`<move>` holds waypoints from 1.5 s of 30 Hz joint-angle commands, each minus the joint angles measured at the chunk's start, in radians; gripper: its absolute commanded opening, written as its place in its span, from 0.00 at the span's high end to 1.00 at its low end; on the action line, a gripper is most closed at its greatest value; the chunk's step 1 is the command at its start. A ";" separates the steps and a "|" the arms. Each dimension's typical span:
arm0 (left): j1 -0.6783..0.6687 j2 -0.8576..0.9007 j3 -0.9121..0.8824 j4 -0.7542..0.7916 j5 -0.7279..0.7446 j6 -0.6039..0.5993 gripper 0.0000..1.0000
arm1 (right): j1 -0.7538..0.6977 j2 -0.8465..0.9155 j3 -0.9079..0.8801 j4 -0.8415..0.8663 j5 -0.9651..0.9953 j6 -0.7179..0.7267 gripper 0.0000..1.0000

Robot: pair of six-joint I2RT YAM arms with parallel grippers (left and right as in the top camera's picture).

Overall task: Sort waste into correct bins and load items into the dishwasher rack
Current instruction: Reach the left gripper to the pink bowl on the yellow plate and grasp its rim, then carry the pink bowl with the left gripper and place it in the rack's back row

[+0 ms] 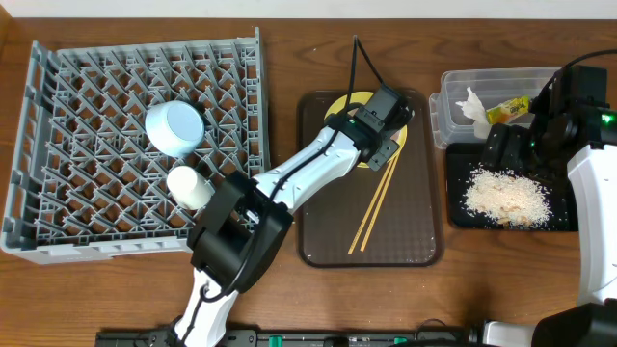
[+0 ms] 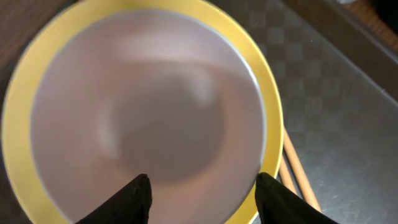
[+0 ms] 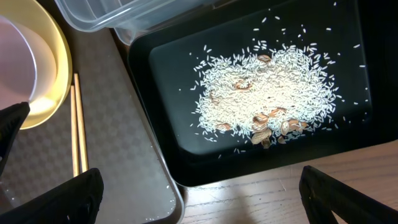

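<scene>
My left gripper (image 1: 384, 123) (image 2: 202, 186) is open just above the pinkish-white bowl (image 2: 149, 106), which sits on the yellow plate (image 2: 270, 112) (image 1: 339, 103). The bowl is hidden in the overhead view. The chopsticks (image 1: 376, 204) (image 2: 298, 177) lie beside the plate on the brown tray. My right gripper (image 1: 498, 146) (image 3: 199, 199) is open and empty over the near edge of the black tray (image 3: 155, 74), which holds the rice scraps (image 1: 506, 196) (image 3: 267, 93). The clear tub (image 1: 448, 106) holds the tissue (image 1: 472, 104) and the wrapper (image 1: 508, 109). The grey rack (image 1: 58, 222) holds the light blue bowl (image 1: 174, 127) and the white cup (image 1: 190, 186).
The brown serving tray (image 1: 328, 241) (image 3: 118, 155) lies between the rack and the bins. In the right wrist view the plate (image 3: 53, 62), the chopsticks (image 3: 76, 130) and the tub corner (image 3: 124, 18) show at the left and top. Bare wood shows in front of the black tray.
</scene>
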 commanded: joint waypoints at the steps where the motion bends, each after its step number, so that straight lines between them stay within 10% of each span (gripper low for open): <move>1: 0.002 0.037 0.013 -0.011 -0.012 0.008 0.44 | -0.006 0.000 0.002 -0.003 0.014 0.012 0.01; 21: 0.002 0.001 -0.004 -0.024 -0.012 0.007 0.94 | -0.006 0.000 0.002 -0.014 0.014 -0.003 0.02; 34: 0.112 -0.317 -0.004 -0.109 0.003 -0.048 0.94 | -0.006 0.000 0.002 -0.013 0.014 -0.003 0.02; 45: 0.630 -0.403 -0.004 -0.100 0.745 -0.098 0.94 | -0.006 0.000 0.002 -0.008 0.014 -0.003 0.02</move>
